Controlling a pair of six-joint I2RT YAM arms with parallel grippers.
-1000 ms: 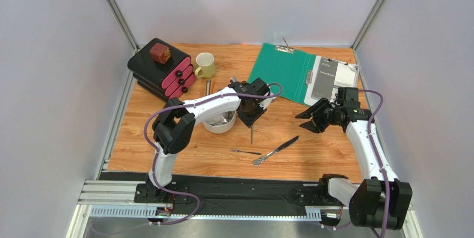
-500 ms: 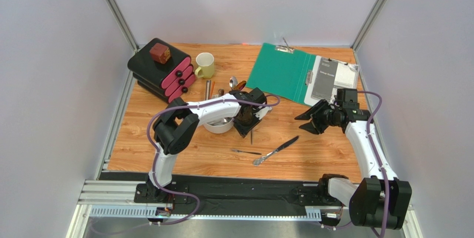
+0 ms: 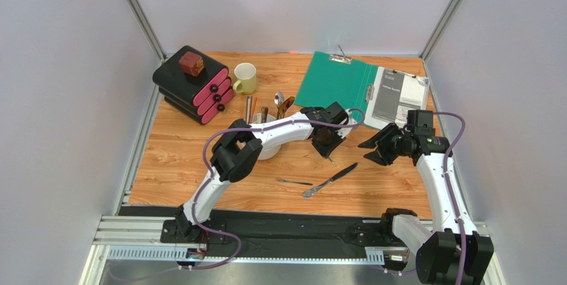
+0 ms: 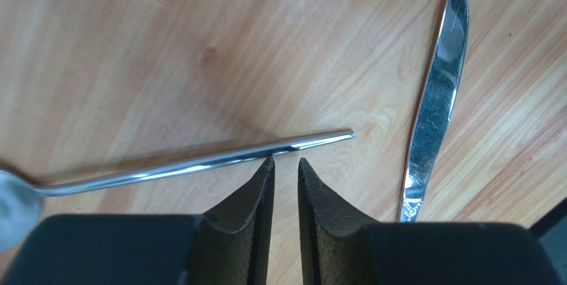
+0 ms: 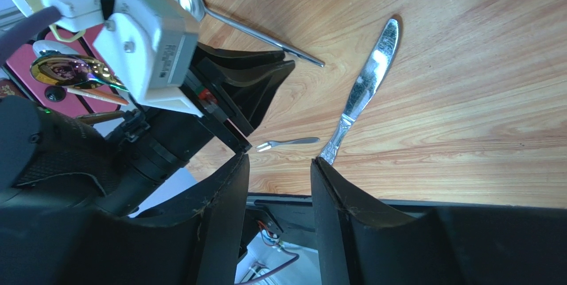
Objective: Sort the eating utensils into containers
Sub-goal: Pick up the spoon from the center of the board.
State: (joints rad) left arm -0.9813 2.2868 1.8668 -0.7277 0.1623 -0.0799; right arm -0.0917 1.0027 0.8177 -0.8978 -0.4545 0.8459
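Note:
A silver spoon (image 4: pixel 199 162) lies on the wood, its handle running just past the fingertips of my left gripper (image 4: pixel 285 160). That gripper (image 3: pixel 330 151) points down with its jaws a narrow gap apart and nothing between them. A silver knife (image 3: pixel 331 180) and a small fork (image 3: pixel 294 182) lie nearer the front. The round white holder (image 3: pixel 268 153) sits behind my left arm, mostly hidden, with several utensils (image 3: pixel 280 102) standing in it. My right gripper (image 3: pixel 373 149) hovers open and empty right of the knife (image 5: pixel 363 89), with the fork (image 5: pixel 287 143) beyond its own tips (image 5: pixel 279 160).
An open green clipboard folder (image 3: pixel 339 85) with a grey booklet (image 3: pixel 392 95) lies at the back right. A pale yellow mug (image 3: pixel 245 77) and a black-and-pink drawer box (image 3: pixel 193 89) with a brown cube on top stand at the back left. Grey walls enclose three sides.
My left gripper has swung right, away from the holder towards the knife, and its jaws have narrowed. The right gripper has shifted slightly right.

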